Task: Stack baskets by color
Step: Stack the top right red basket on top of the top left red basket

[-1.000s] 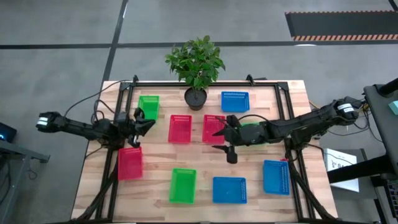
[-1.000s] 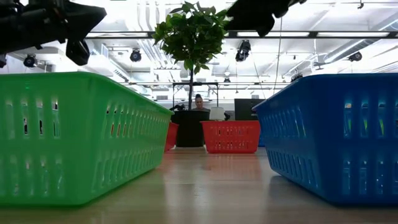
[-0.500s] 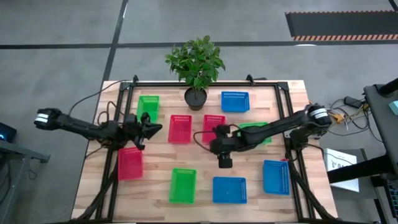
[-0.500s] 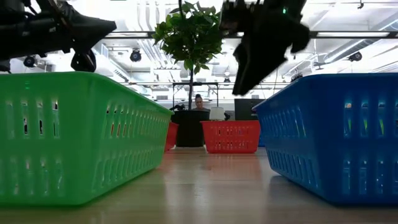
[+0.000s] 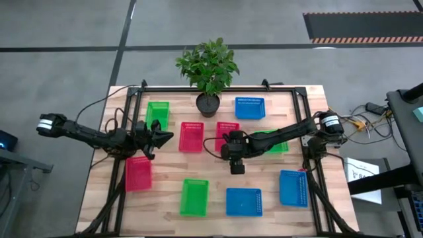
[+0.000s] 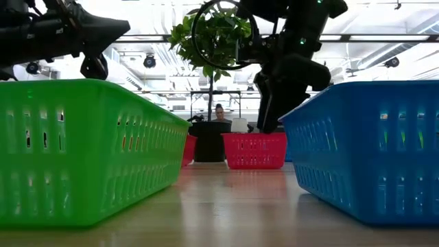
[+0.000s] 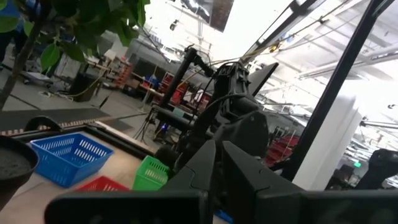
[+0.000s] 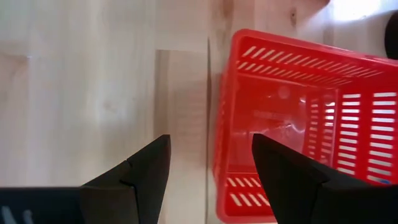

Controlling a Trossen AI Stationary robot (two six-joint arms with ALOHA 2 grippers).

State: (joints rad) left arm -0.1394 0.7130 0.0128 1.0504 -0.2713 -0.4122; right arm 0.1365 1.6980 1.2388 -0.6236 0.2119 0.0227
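Looking down on a wooden table (image 5: 165,198) with a black frame, on grey floor; the low view shows an open workshop hall with ceiling lights and a person seated far behind the plant pot (image 5: 207,104).

Left to right:
- Left arm enters from 9 o'clock, stretched flat above the table. Left end effector (image 5: 166,137) is pinched narrow, holding nothing, hovering between green basket (image 5: 157,113) at 11 o'clock and the first red basket (image 5: 139,173) at 8 o'clock.
- Second red basket (image 5: 191,136) near centre, third red basket (image 5: 227,134) just beside it.
- Second green basket (image 5: 194,196) at 6 o'clock, blue basket (image 5: 244,201) beside it.
- Right arm enters from 3 o'clock, elbow raised, wrist pitched down. Right end effector (image 5: 236,163) half open, empty, over the near end of the third red basket; one finger (image 8: 292,177) is over its inside, the other over bare wood.
- Third green basket (image 5: 281,143) partly under the right arm.
- Second blue basket (image 5: 249,107) at 1 o'clock, third (image 5: 293,188) at 4 o'clock.

Nothing stacked yet.
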